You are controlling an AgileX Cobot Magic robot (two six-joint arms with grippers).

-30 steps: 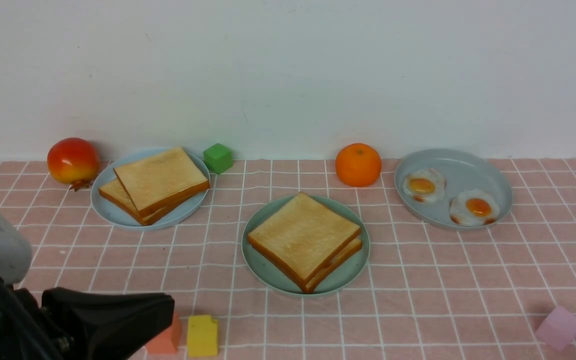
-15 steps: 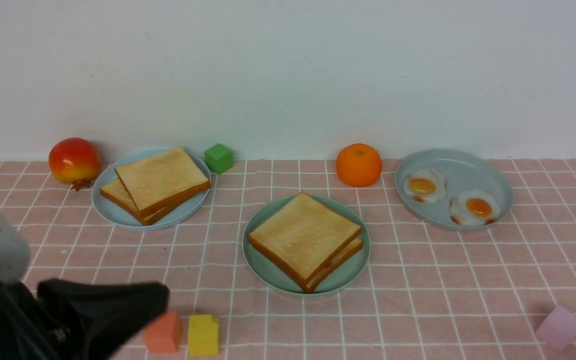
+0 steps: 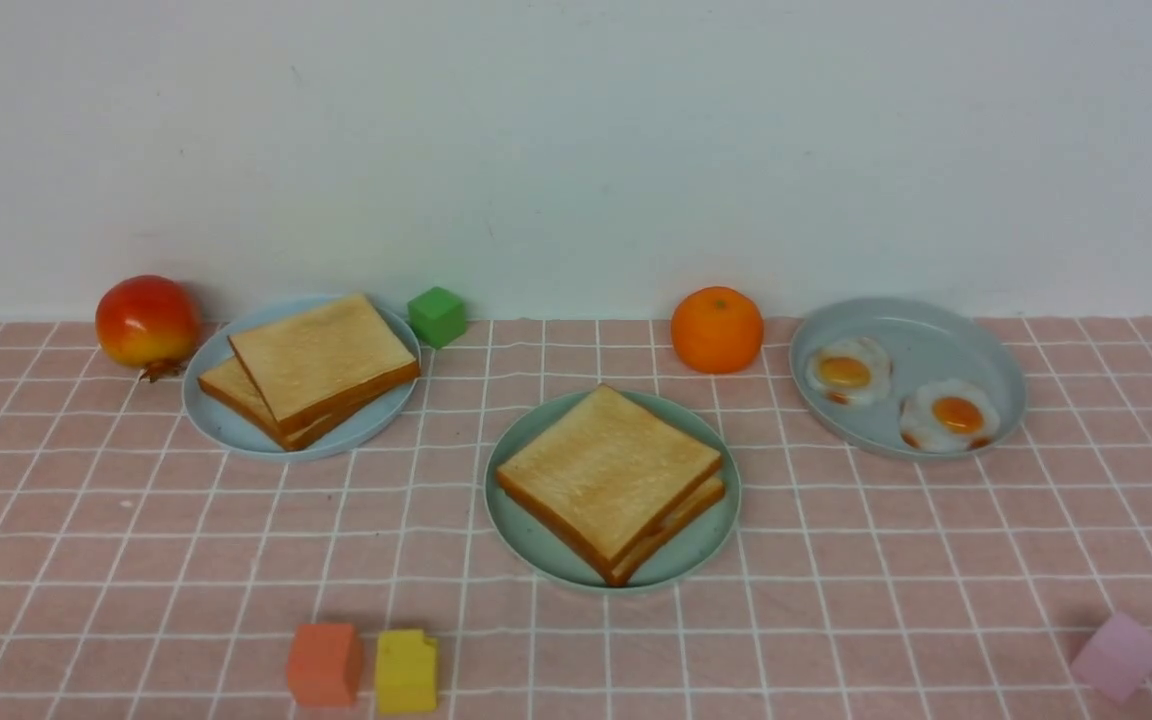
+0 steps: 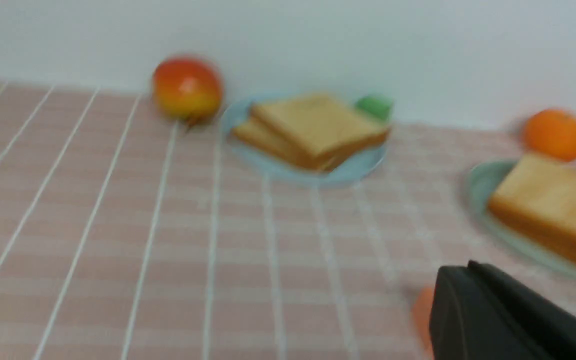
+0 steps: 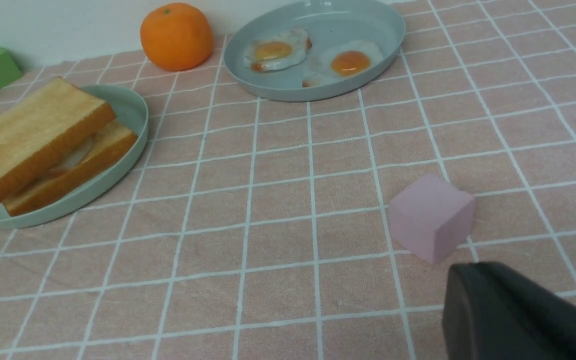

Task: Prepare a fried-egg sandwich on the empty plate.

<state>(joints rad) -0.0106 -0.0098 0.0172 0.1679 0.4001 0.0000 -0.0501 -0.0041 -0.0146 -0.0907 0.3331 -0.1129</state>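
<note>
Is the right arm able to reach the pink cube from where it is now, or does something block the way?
Probably yes. In the right wrist view the right gripper, shut, sits just short of the pink cube, with only bare cloth between them. The jaws would need to open first.

My left wrist view is smeared: the pomegranate [image 4: 187,88] and green block [image 4: 374,106] lack edges, and the mint-green plate [image 4: 483,186] runs off frame at 3 o'clock. From the front I can't see the egg inside the fried-egg sandwich [image 3: 609,478]. Both grippers show only a dark corner.
</note>
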